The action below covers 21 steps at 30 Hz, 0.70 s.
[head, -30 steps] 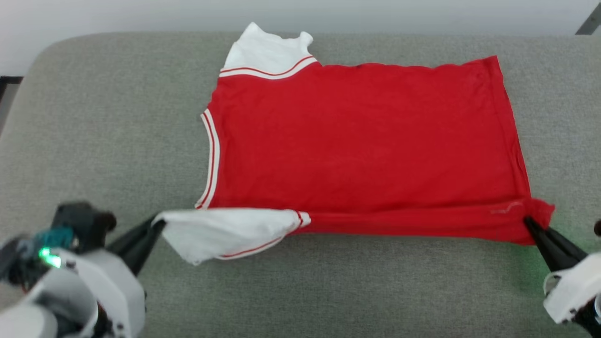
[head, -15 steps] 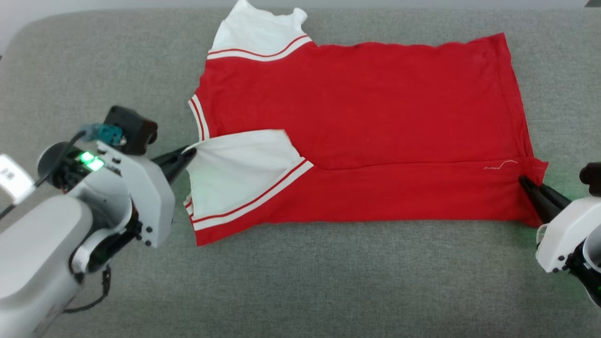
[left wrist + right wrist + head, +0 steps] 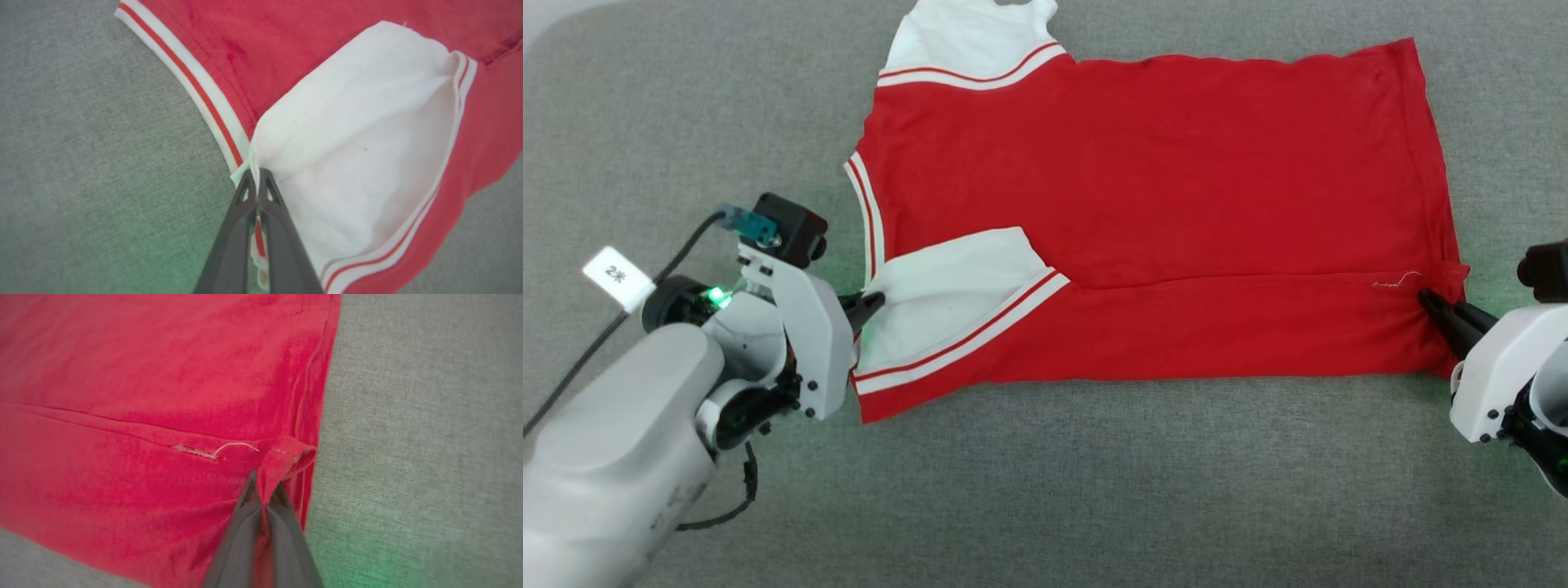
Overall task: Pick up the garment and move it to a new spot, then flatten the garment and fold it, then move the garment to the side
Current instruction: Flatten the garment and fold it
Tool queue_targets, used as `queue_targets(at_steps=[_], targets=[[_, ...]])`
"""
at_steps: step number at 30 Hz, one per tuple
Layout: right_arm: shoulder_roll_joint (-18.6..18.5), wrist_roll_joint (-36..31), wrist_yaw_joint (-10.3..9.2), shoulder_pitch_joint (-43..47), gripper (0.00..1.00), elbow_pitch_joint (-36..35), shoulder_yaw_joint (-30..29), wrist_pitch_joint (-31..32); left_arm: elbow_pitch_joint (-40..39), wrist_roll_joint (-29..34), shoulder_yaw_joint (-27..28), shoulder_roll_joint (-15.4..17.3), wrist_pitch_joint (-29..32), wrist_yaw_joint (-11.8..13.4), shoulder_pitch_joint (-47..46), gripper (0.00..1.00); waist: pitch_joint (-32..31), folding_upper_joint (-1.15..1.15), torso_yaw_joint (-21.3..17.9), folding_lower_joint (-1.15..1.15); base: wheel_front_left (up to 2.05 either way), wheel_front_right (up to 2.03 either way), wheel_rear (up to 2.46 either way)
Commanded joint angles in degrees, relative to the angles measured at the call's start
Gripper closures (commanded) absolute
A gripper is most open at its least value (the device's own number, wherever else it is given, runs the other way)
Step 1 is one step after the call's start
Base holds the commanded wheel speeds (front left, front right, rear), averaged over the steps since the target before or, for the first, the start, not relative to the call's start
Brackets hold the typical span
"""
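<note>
Two pale robot arms reached in from the near corners of the head view, over a grey woven fabric surface [image 3: 1094, 490]. At the near left, the left gripper [image 3: 870, 300] touched the outer edge of the near white sleeve [image 3: 947, 286]. In the left wrist view its dark fingers [image 3: 282, 228] were pressed together, pinching a thin fold of that white cloth with a sliver of red stripe between them. A green light [image 3: 716, 294] glowed on that wrist, and a white label [image 3: 617, 278] hung on its cable. At the near right, the right gripper [image 3: 1427, 302] sat at the hem corner. Its fingers [image 3: 241, 535] were likewise pressed together, nipping a small raised tuck of red cloth just beside a loose white thread [image 3: 233, 447].

Between the two grippers, the large red jersey garment [image 3: 1160, 188] with white sleeves and red-and-white striped trim lay spread across the middle of the surface. Its near long edge was turned over onto the body as a flat red band. Beyond the band the red body lay smooth. The striped neckline trim [image 3: 864, 208] curved along its left side. Farthest off, the second white sleeve [image 3: 968, 37] ran to the top edge of the view.
</note>
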Motion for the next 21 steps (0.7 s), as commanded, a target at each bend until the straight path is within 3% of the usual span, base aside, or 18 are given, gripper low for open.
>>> queue_targets(at_steps=[1, 3, 4, 5, 6, 7, 9, 12, 13, 15, 21], targets=[[0.64, 0.53, -0.08, 0.33, 1.0, 1.49, 0.74, 1.4, 0.97, -0.79, -0.03, -0.52, 0.18, -0.38, -0.43, 0.78, 0.0, 0.0, 0.01, 0.0, 0.0, 0.0, 0.0], [0.79, 0.77, -0.08, 0.08, 1.0, 2.11, 0.81, 2.64, 2.47, -1.32, 0.35, -1.19, -0.22, -0.49, -0.71, 0.53, -0.09, 0.0, 0.05, 0.0, 0.0, 0.0, 0.0], [0.79, 0.77, -0.08, -0.17, 1.0, 2.37, 0.89, 3.16, 3.09, -1.59, 0.5, -1.51, -0.32, -0.55, -1.04, 0.33, -0.17, 0.0, 0.08, 0.0, 0.0, 0.0, 0.0], [0.79, 0.77, -0.08, -0.17, 1.0, 2.37, 0.89, 3.16, 3.09, -1.59, 0.5, -1.51, -0.32, -0.55, -1.04, 0.33, -0.17, 0.0, 0.08, 0.0, 0.0, 0.0, 0.0], [0.83, 0.86, -0.08, -0.43, 1.0, 2.65, 0.82, 3.64, 3.51, -1.95, 0.76, -1.83, -0.38, -0.62, -1.31, 0.04, -0.28, 0.0, 0.12, 0.0, 0.0, 0.0, 0.0], [0.92, 0.87, -0.08, -0.62, 1.0, 2.82, 0.66, 4.13, 4.01, -2.11, 0.94, -2.05, -0.4, -0.64, -1.53, 0.0, -0.4, 0.0, 0.17, 0.0, 0.0, 0.0, 0.0], [1.02, 0.44, -0.08, -1.2, 0.77, 3.03, 0.39, 4.85, 4.72, -2.46, 1.23, -2.29, -0.27, -0.41, -1.9, 0.0, -0.71, 0.0, 0.29, 0.0, 0.0, 0.0, 0.0], [1.15, 0.16, -0.08, -1.8, 0.52, 3.36, -0.07, 6.0, 5.01, -2.96, 1.73, -2.69, -0.53, -0.08, -2.43, 0.0, -1.36, 0.0, 0.6, 0.0, 0.0, 0.0, 0.0], [1.2, 0.06, -0.08, -1.94, 0.17, 3.32, -0.09, 6.37, 4.9, -2.78, 1.82, -2.47, -0.77, -0.03, -2.57, 0.0, -1.6, 0.0, 0.67, 0.0, 0.0, 0.0, 0.0], [1.42, 0.1, -0.07, -2.36, 0.0, 2.74, -0.34, 6.63, 4.46, -3.02, 2.22, -2.15, -1.27, 0.21, -2.51, 0.0, -2.07, 0.0, 0.85, 0.0, 0.0, 0.0, 0.0], [1.63, -0.18, -0.07, -2.84, 0.0, 0.72, -2.0, 6.17, 0.64, -4.26, 3.56, -0.13, -1.22, 2.63, -0.68, 0.0, -3.51, 0.0, 1.16, 0.0, 0.0, 0.0, 0.0]])
